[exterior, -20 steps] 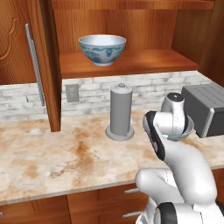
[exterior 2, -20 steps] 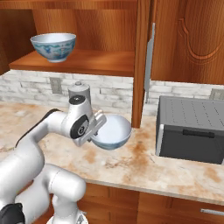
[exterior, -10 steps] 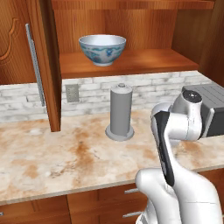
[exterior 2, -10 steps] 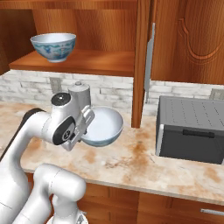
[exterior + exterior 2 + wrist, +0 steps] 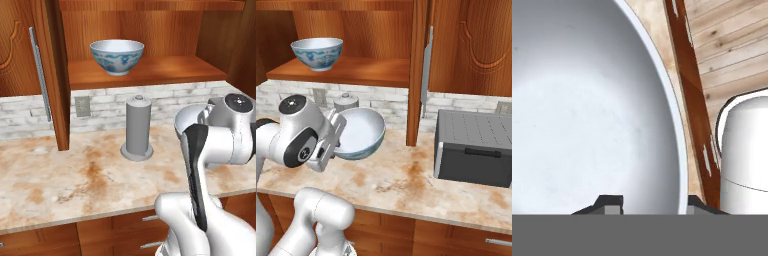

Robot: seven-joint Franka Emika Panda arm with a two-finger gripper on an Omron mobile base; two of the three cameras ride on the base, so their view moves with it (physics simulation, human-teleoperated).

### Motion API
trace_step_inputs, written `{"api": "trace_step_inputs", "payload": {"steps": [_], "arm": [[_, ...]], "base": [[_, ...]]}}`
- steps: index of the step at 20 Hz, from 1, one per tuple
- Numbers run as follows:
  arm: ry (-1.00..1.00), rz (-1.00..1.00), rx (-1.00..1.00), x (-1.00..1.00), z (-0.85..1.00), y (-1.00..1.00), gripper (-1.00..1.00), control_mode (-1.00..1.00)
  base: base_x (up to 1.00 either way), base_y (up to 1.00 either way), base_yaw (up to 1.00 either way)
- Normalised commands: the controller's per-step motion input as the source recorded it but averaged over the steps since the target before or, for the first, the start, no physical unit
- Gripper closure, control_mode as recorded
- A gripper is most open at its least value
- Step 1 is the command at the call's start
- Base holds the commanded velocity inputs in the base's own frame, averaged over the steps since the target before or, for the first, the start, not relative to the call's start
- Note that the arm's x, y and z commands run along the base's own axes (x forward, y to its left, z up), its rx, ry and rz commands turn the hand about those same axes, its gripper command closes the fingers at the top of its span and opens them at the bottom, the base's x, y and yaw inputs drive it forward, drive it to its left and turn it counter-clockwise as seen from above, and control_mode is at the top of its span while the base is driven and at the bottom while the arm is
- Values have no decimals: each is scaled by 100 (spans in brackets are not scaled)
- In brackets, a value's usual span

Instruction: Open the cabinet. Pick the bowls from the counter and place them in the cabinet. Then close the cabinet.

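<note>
Right base view, tool [image 5: 340, 134] clamped on tilted, glossy pale-blue bowl [image 5: 358, 134] rim.

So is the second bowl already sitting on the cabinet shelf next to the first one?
No, the shelf carries one bowl, while the second bowl is tilted in the tool above the counter.

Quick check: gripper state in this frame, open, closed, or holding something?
Gripper: closed on the rim of the second bowl, held tilted and lifted off the counter.
</note>
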Motion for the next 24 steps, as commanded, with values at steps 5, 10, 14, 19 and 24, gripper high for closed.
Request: {"api": "trace_step_inputs", "payload": {"steps": [5,10,14,19,24], "arm": [[-3,0,-10,-10,71,13,100,-100],[-28,4,-1,-3,58,0,100,-100],[-31,6,0,0,52,1,100,-100],[-21,7,0,12,32,0,100,-100],[-1,5,0,13,37,0,100,-100]], "base": [[0,0,0],[0,0,0],[0,0,0],[0,0,0],[0,0,0]]}}
